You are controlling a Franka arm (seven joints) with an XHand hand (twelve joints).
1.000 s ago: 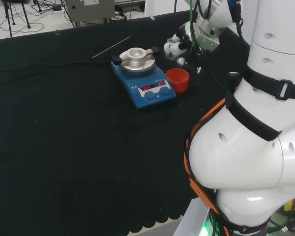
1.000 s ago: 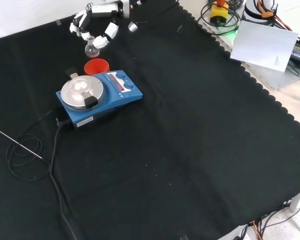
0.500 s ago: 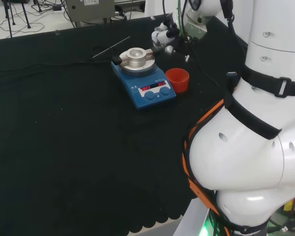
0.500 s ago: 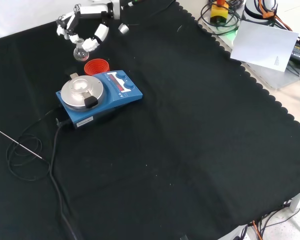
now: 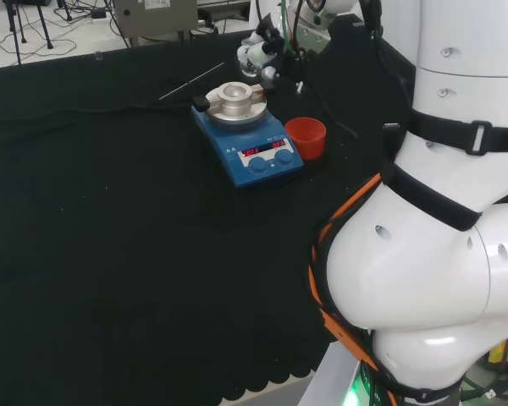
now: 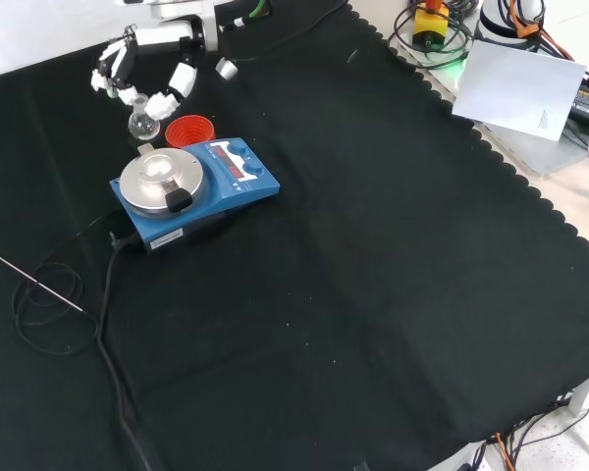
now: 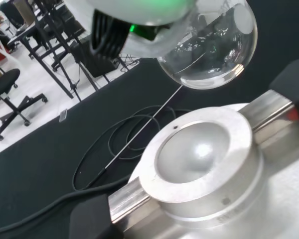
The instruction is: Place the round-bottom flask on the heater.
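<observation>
A clear round-bottom flask (image 6: pixel 142 124) hangs in the air, with the black and white hand (image 6: pixel 162 41) shut on its neck from above. In the head view the hand (image 5: pixel 259 52) sits just behind the heater (image 5: pixel 250 150), a blue box topped by a round silver block (image 5: pixel 234 99). In the front view the flask is just above and left of the heater's block (image 6: pixel 160 180). The wrist view shows the flask's bulb (image 7: pixel 214 45) a short way above and to one side of the block's hollow (image 7: pixel 199 152), apart from it. A blurred part of the hand (image 7: pixel 134 15) covers the flask's neck.
A red ribbed stand (image 6: pixel 189 130) sits on the cloth right beside the heater, also plain in the head view (image 5: pixel 306 137). A thin metal rod (image 6: pixel 34 280) with a coiled black cable lies left of the heater in the front view. The arm's white links (image 5: pixel 440 254) stand at the head view's right.
The hand has carried the flask from above the red stand leftward in both views, and it now hangs next to the heater's block.
</observation>
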